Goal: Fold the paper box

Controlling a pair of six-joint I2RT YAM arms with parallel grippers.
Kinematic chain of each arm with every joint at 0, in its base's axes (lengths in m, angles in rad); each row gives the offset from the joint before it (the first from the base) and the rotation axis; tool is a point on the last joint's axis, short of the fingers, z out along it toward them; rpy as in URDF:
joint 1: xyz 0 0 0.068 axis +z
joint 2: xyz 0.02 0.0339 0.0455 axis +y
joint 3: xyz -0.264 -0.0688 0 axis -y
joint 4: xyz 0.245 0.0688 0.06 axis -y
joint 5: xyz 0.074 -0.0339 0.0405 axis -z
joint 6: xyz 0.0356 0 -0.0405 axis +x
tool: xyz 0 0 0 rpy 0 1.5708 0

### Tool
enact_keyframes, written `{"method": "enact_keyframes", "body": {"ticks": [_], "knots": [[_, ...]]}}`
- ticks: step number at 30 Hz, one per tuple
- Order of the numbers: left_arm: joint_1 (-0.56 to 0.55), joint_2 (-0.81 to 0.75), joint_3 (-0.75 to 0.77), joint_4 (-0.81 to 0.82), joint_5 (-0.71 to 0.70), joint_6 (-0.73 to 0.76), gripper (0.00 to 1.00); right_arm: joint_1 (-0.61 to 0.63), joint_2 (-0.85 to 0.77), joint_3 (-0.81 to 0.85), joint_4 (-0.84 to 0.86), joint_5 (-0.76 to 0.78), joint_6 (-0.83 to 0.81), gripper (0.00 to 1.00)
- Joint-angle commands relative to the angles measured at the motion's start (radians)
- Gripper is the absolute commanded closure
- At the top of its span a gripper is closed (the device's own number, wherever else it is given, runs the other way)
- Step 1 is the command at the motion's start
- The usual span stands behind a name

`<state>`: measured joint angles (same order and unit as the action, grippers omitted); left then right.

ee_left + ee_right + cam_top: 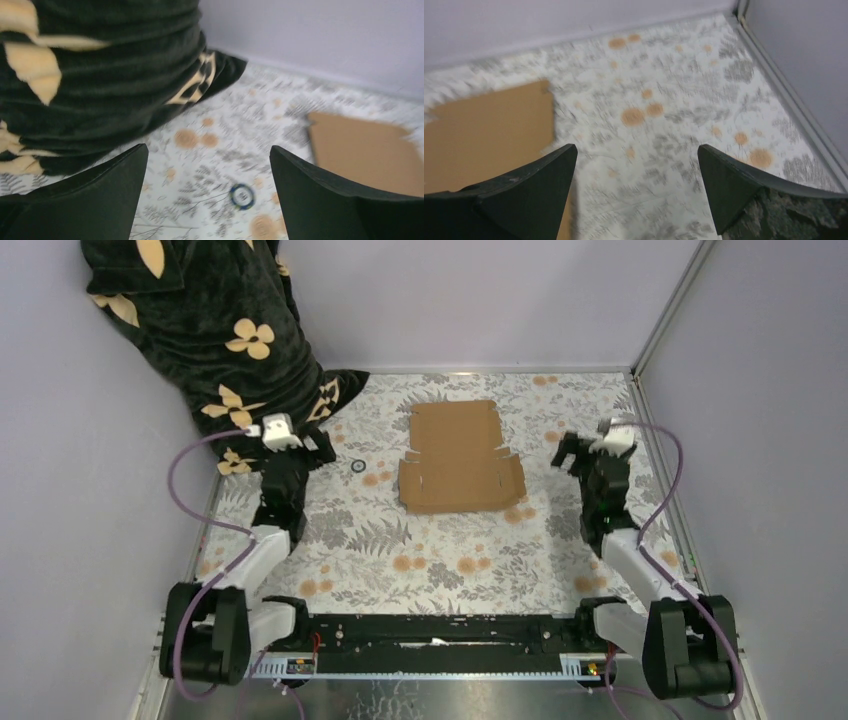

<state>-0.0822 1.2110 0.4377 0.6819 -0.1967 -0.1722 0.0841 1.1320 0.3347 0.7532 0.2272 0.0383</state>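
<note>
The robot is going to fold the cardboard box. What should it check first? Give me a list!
1. Left fingers open and holding nothing: ok.
2. Right fingers open and holding nothing: ok.
3. Paper box lies flat and unfolded, between the two sets of fingers: ok.
4. Nothing lying on top of the paper box: ok.
5. Small blue ring sits left of the paper box, not touching it: ok.
6. Dark flowery cloth lies close beside the left fingers and might get in their way: not ok.
</note>
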Motion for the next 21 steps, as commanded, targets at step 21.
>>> {"method": "enact_keyframes", "body": {"ticks": [21], "knots": [[-0.198, -0.306, 0.446, -0.679, 0.347, -0.341, 0.01, 0.003, 0.184, 0.654, -1.054, -0.344, 0.34, 0.03]]}}
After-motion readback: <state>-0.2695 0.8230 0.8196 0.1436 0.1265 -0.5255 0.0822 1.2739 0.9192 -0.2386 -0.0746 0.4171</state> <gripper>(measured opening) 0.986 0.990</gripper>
